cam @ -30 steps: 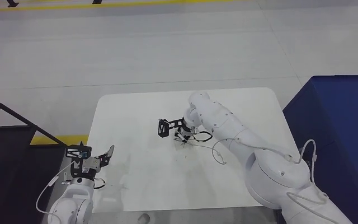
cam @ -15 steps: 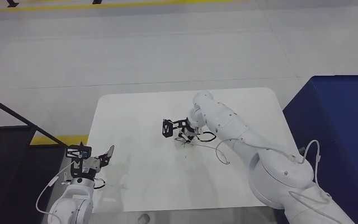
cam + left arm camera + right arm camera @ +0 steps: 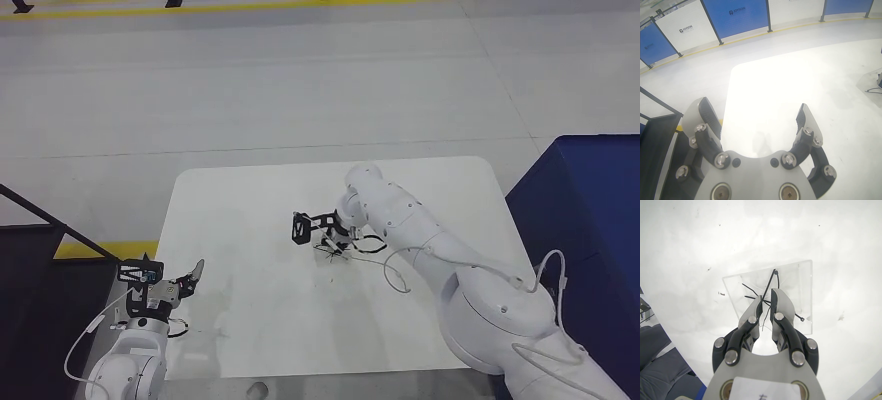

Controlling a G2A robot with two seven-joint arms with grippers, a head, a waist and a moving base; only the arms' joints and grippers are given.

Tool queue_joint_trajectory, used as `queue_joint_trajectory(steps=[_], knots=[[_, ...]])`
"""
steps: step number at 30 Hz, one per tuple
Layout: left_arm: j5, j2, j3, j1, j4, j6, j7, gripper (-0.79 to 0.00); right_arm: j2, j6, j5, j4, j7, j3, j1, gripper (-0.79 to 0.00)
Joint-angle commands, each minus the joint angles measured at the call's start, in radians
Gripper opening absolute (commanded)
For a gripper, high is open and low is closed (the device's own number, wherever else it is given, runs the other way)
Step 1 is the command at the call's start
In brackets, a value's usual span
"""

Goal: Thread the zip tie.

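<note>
Right gripper (image 3: 766,294) — fingers narrowed to a slim gap — straddles the zip tie (image 3: 776,273) above the clear plate (image 3: 804,281).

Clear square acrylic plate (image 3: 806,275) is set mid-way on the white table (image 3: 250,300), black plastic zip ties (image 3: 772,279) are scattered on it, right gripper (image 3: 766,293) is held just above, left gripper (image 3: 753,103) is kept way off left.

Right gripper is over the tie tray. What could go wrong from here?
1. Several zip ties cross under the right gripper, its jaws narrowly apart around one; closing may pinch a second or drag neighbours along.
2. The clear tray might shift if the gripper catches it.
3. The left gripper sits open at the table edge, far off; a thin tie may slip before handover.
</note>
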Motion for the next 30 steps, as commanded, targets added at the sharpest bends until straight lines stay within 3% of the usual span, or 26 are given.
queue_joint_trajectory(steps=[1, 6, 18, 26, 30], knots=[[0.0, 0.0, 0.0, 0.0, 0.0, 0.0, 0.0, 0.0, -0.006, 0.0, -0.004, 0.012, 0.0, 0.0, -0.001, -0.733], [0.0, 0.0, 0.0, 0.0, 0.0, 0.0, 0.0, 0.0, -0.024, 0.005, -0.002, 0.05, 0.005, 0.0, -0.003, -0.785], [0.0, 0.0, 0.0, 0.0, 0.0, 0.0, 0.0, 0.0, -0.05, 0.0, 0.028, 0.098, 0.0, 0.0, 0.015, -0.785], [0.0, 0.0, 0.0, 0.0, 0.0, 0.0, 0.0, 0.0, -0.024, 0.0, 0.081, 0.039, 0.0, 0.0, 0.025, -0.785], [0.0, 0.0, 0.0, 0.0, 0.0, 0.0, 0.0, 0.0, 0.031, 0.0, 0.191, -0.047, 0.0, 0.0, 0.017, -0.785]])
